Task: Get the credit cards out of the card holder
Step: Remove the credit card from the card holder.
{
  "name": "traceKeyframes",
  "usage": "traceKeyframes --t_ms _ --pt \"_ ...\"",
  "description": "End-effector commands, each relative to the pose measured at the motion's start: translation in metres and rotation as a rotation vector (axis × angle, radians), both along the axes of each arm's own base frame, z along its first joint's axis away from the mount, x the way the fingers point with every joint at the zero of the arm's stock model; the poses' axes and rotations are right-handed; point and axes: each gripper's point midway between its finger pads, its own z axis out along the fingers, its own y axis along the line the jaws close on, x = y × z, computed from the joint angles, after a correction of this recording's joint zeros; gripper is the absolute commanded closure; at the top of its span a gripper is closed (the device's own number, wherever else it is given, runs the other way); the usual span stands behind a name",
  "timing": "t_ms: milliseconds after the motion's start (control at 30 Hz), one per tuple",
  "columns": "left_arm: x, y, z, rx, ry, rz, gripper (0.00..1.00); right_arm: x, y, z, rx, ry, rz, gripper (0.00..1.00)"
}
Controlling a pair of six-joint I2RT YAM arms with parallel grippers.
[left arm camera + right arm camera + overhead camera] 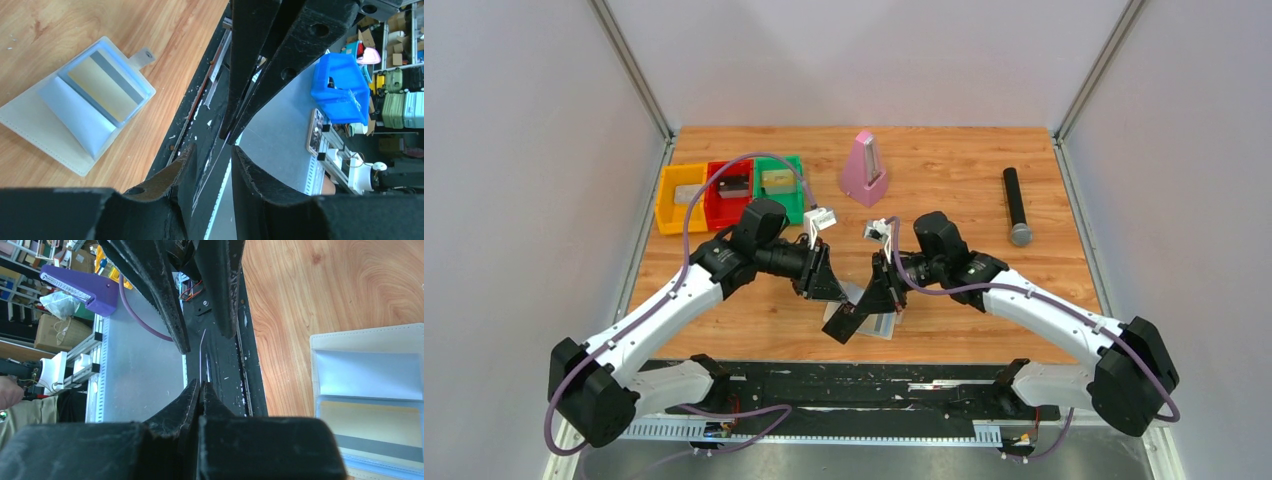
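Top view: a wooden counter between white walls. 3 coloured bins, a pink metronome and a black microphone are toward the far side, well apart from the work. Both arms meet near the front edge above the card holder, which lies open. A dark card is held up off the holder between the left gripper and the right gripper.

Left wrist view: the left gripper's jaws stand apart with the card edge-on between them. Contact cannot be confirmed. The yellow card sits in a blue pocket of the holder.

Right wrist view: the right gripper's jaws are pressed together on the card's thin edge.

Finding: 1 of 2 cards is out but not yet set down. 1 is left to extract.
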Motion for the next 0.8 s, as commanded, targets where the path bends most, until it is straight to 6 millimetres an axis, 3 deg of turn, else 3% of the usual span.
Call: traceKeyframes --t_ms 0,133,233,300,433,567,700,767 --pt "-0.003 -0.006 0.010 -0.038 -0.029 -0.054 0.63 0.006 0.009 0.025 0.062 -0.027 0.022 1.00" --pt "-0.004 -0.006 0.004 -0.027 -0.013 -0.061 0.77 0.007 0.011 0.024 0.060 -0.021 0.022 1.00" --pt "-0.004 -0.006 0.002 -0.027 -0.008 -0.064 0.97 0.009 0.011 0.024 0.057 -0.020 0.014 1.00" --pt "-0.004 -0.006 0.003 -0.031 -0.012 -0.061 1.00 0.011 0.011 0.023 0.051 -0.018 0.000 0.99" --pt "0.005 -0.006 0.002 -0.018 -0.027 0.003 1.00 0.023 0.009 0.013 0.025 -0.006 -0.074 0.65" --pt "0.021 -0.009 0.000 -0.051 -0.006 0.093 1.00 0.034 0.003 0.004 0.035 0.040 -0.157 0.46" --pt "0.038 -0.012 0.008 -0.112 0.017 0.213 1.00 0.037 -0.002 0.004 0.073 0.054 -0.230 0.42" --pt "0.044 -0.011 0.013 -0.147 0.023 0.273 1.00 0.043 -0.006 0.002 0.073 0.061 -0.292 0.34"
